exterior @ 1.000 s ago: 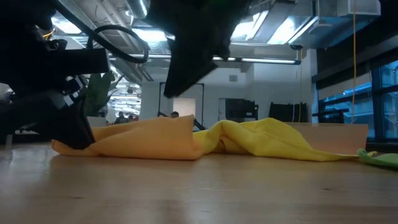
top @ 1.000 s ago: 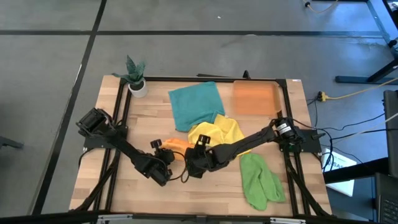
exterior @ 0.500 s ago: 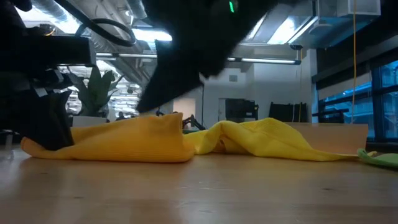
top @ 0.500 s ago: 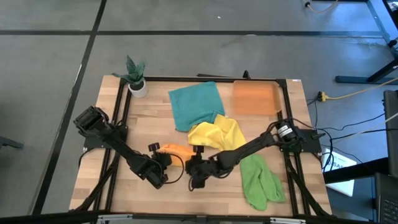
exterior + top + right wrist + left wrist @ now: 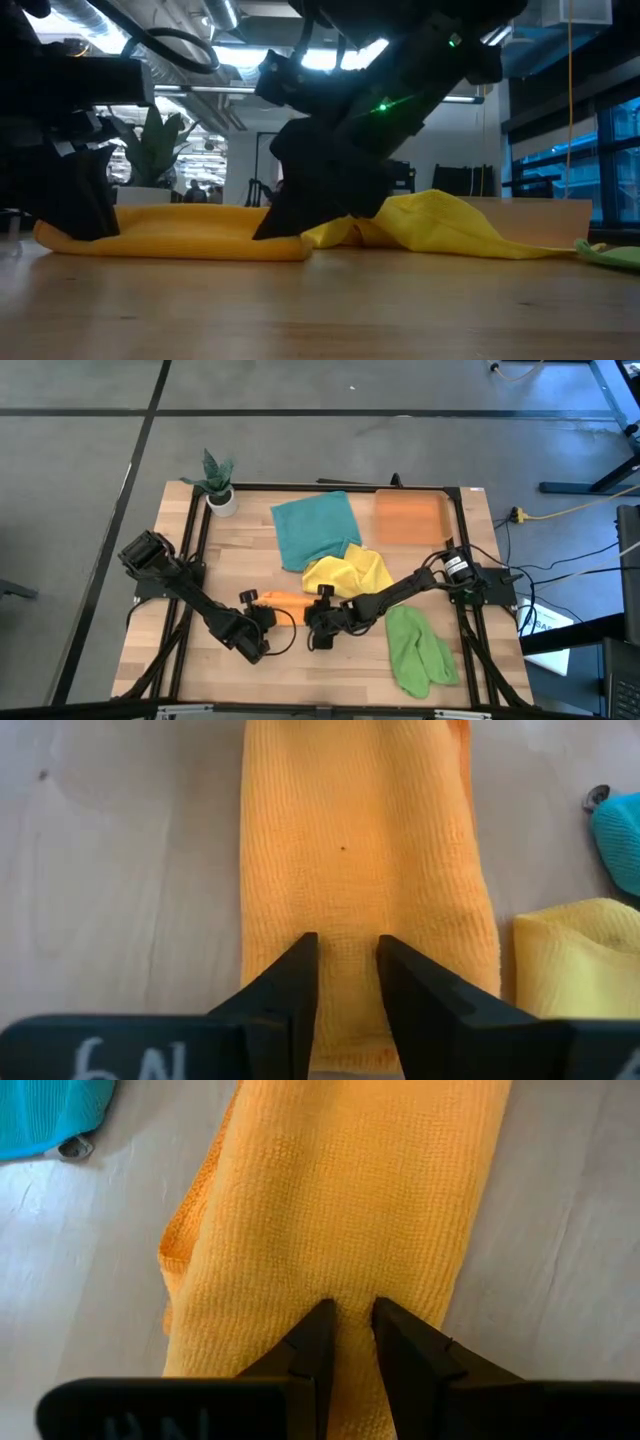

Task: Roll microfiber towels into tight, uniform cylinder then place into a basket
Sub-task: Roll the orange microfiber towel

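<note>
The orange towel point(image 5: 285, 600) lies on the table as a long folded strip, seen also in the low view point(image 5: 180, 232). My left gripper point(image 5: 262, 618) is shut on its left end and my right gripper point(image 5: 316, 618) is part open at its right end. The yellow towel point(image 5: 346, 574) lies crumpled just beyond the right gripper. Farther back the teal towel point(image 5: 314, 530) lies flat. The green towel point(image 5: 416, 648) rests at the near right. The orange basket point(image 5: 410, 518) stands at the far right. My left gripper pinches the cloth at the strip's left end point(image 5: 346, 1292) between its two fingers. They slant down from the table's near left and point along the strip. That end lies on the table point(image 5: 60, 238). My right gripper holds its two fingers part open at the strip's right end point(image 5: 346, 925). The fingers slant down from the table's right and point along the strip. This end rests low on the table point(image 5: 290, 245).
A white pot with a green plant point(image 5: 219, 486) stands at the far left corner. A dark frame point(image 5: 300, 488) runs round the table top. Bare wood point(image 5: 320, 680) shows along the near edge between the arms.
My right gripper has come down toward the table at the orange towel's right end. That end stood raised a second ago and now lies low, so the towel stretches out as a flat strip between both grippers.
</note>
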Controlling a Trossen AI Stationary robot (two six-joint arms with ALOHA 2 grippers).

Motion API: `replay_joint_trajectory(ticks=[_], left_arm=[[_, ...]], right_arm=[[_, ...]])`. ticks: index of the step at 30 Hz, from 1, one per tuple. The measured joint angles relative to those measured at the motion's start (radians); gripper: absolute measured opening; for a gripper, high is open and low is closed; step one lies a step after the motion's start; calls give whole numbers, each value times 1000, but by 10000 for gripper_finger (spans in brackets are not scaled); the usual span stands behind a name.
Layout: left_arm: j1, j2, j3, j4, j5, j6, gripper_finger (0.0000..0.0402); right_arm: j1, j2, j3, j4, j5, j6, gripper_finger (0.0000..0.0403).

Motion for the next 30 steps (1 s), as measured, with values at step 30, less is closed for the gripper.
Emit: replay_joint_trajectory(ticks=[30], left_arm=[[-135,0,38,-146,-112,181,69]], right_arm=[[-2,0,-1,-2,-20,15,110]])
